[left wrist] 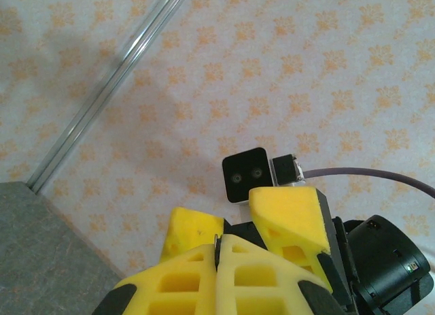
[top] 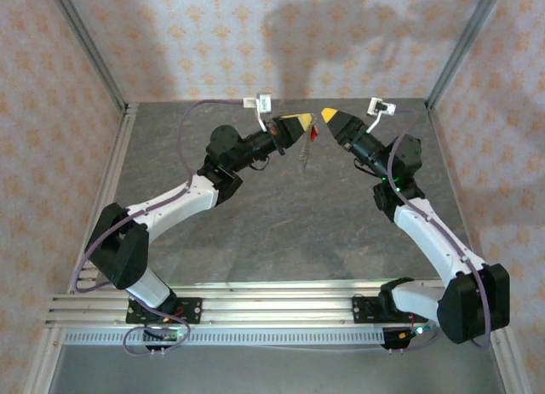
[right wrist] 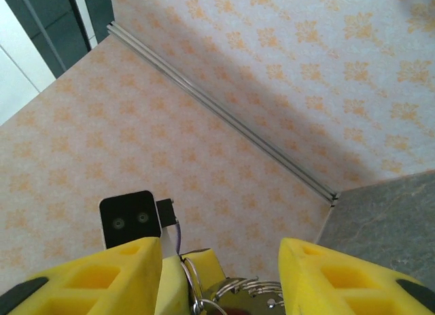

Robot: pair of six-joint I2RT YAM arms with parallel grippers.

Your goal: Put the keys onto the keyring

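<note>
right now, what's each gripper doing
left gripper: shut on the keyring
right gripper: open, jaws either side of the keyring

Pale paper walls [top: 170, 37] carry an orange flower pattern. The stone-like table top [top: 281, 232] is mottled dark grey. The left gripper [top: 306, 120] and right gripper [top: 327, 115] have yellow fingers [right wrist: 326, 274]; the small key's head [top: 314, 133] seems red.

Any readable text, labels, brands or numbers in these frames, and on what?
None readable.
The wallpaper carries only an orange floral pattern.
The yellow fingers and the black camera module bear no lettering.
The key's red head is too small to show any marking.
</note>
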